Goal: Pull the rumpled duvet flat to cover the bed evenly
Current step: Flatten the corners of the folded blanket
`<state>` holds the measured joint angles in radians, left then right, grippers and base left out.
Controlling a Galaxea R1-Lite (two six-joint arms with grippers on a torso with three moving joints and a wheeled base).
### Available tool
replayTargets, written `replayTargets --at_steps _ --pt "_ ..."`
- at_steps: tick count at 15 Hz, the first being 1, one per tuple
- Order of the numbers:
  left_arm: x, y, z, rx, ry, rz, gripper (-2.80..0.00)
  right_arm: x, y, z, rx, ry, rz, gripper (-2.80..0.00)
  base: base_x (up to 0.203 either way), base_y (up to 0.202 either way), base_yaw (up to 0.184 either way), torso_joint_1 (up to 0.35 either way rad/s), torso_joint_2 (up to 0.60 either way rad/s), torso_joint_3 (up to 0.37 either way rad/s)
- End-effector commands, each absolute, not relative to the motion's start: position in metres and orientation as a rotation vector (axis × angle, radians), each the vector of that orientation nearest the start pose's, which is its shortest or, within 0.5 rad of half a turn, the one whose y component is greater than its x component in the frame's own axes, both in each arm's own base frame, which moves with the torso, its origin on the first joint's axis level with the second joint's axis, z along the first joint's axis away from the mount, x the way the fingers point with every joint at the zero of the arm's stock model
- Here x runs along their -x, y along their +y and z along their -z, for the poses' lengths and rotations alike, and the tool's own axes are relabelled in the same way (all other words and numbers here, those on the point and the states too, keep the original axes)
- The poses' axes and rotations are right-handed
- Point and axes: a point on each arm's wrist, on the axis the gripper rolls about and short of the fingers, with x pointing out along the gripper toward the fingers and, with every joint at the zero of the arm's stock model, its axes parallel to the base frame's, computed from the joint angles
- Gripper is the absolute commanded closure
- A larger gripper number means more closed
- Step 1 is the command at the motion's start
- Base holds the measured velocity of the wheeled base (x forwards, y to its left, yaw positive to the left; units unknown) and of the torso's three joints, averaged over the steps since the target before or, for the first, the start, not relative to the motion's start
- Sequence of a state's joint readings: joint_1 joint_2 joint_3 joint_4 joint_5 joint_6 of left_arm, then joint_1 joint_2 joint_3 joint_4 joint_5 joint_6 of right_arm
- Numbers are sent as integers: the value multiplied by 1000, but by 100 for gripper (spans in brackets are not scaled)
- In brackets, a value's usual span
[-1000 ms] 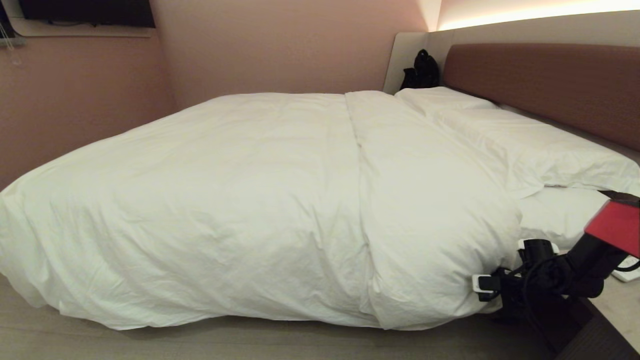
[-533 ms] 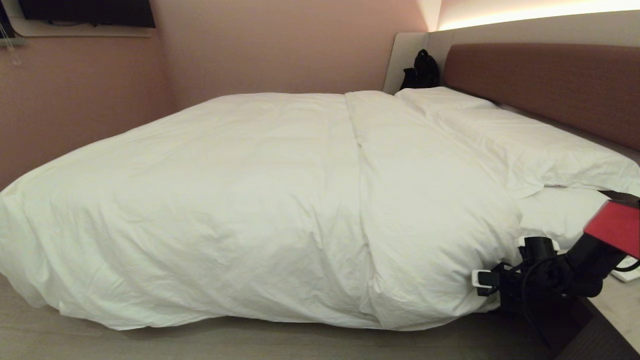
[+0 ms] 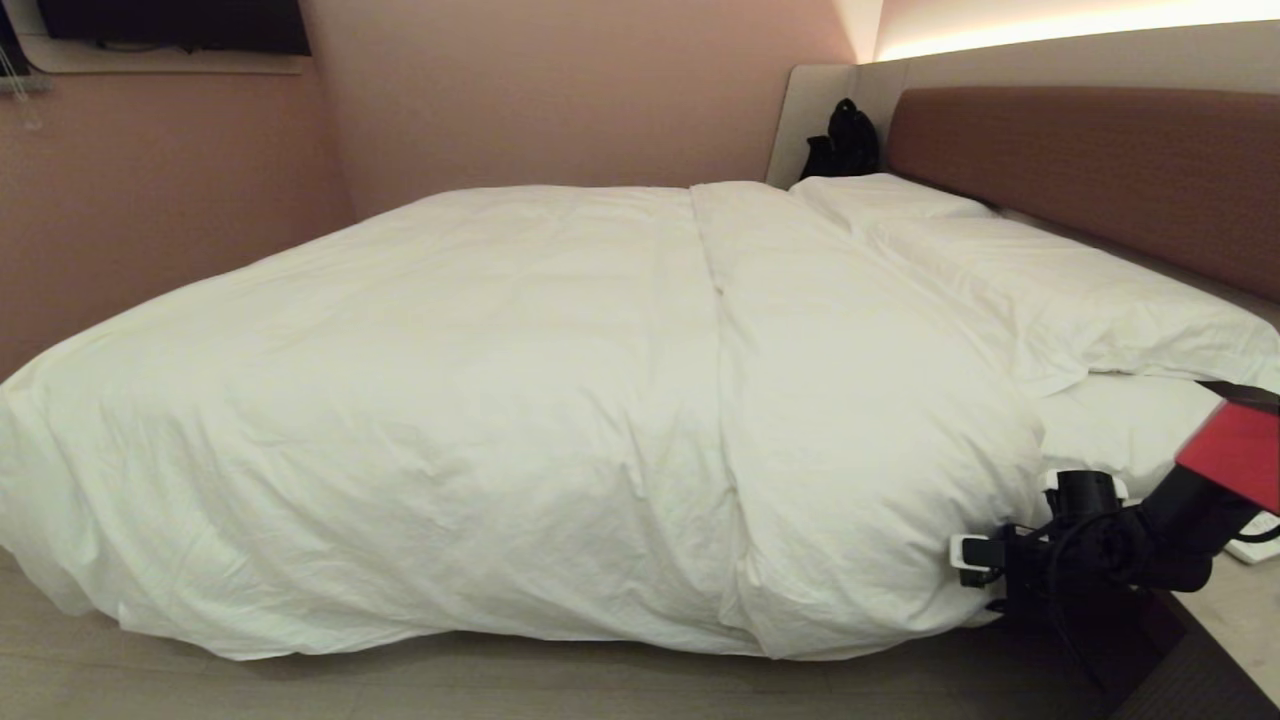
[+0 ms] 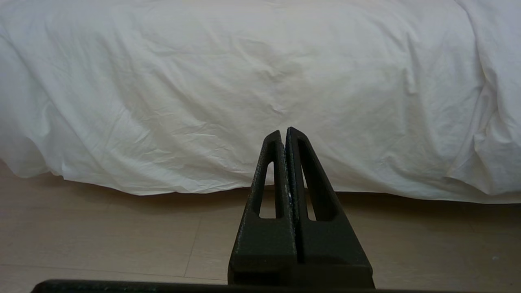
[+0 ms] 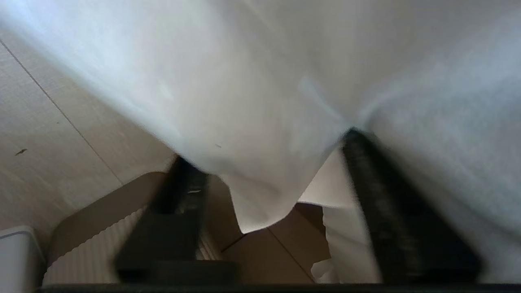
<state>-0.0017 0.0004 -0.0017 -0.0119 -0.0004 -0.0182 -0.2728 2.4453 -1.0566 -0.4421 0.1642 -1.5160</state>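
Lay spread across the bed (image 3: 1120,430), the duvet (image 3: 520,400), its near edge hanging toward the floor (image 4: 122,240), unchanged from a second before. Sat at the duvet's near right corner as before, the right gripper (image 5: 268,179), fingers apart with a hanging fold between them, not yet clamped. Hovered low beside the bed, the left gripper (image 4: 283,136), fingers pressed together, holding nothing.

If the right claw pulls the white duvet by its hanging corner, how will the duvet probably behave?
The duvet is probably floppy: its edge drapes and wrinkles over the bed side. A corner hangs limp between the fingers of the right claw, so only nearby cloth may follow at first. It looks puffy, likely light for its size but bulky to drag.
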Motion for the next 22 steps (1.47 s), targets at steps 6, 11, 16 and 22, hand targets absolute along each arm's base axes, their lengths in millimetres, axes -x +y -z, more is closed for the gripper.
replayTargets --at_steps 6,11,16,22 --pt "23 0 -77 18 -14 2 0 -371 -102 38 1196 793 -603 0 0 0 0 0 0 0" --pt "23 0 -77 18 -14 2 0 -343 -99 -4 1151 778 -644 0 0 0 0 0 0 0" --pt "23 0 -77 18 -14 2 0 -321 -100 -44 1111 790 -668 0 0 0 0 0 0 0" --pt "23 0 -77 18 -14 2 0 -277 -90 -78 1041 854 -777 0 0 0 0 0 0 0"
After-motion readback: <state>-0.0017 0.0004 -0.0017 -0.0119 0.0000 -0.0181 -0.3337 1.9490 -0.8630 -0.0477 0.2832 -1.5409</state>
